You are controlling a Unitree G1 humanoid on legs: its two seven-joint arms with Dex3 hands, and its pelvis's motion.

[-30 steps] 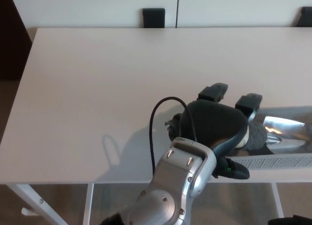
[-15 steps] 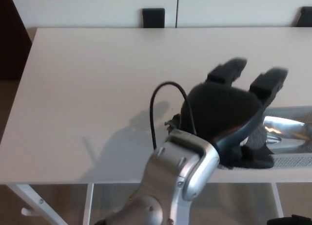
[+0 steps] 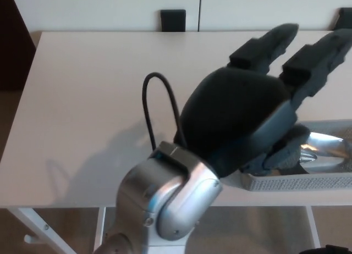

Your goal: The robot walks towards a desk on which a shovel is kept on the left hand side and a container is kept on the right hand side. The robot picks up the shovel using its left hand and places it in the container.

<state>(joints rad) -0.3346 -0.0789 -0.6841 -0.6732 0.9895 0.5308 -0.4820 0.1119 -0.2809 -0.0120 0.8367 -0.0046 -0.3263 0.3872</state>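
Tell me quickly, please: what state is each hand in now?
Left hand: open, fingers spread, holding nothing.
Right hand: not in view.

The left hand [image 3: 247, 114] is lifting up from the container [image 3: 308, 177], opening its fingers [image 3: 267, 42] and getting bigger.

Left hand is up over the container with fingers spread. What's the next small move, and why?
Probably draw the left hand back toward the left, clear of the container. Its fingers are apart and hold nothing, and a shiny metal piece, likely the shovel, already lies in the container.
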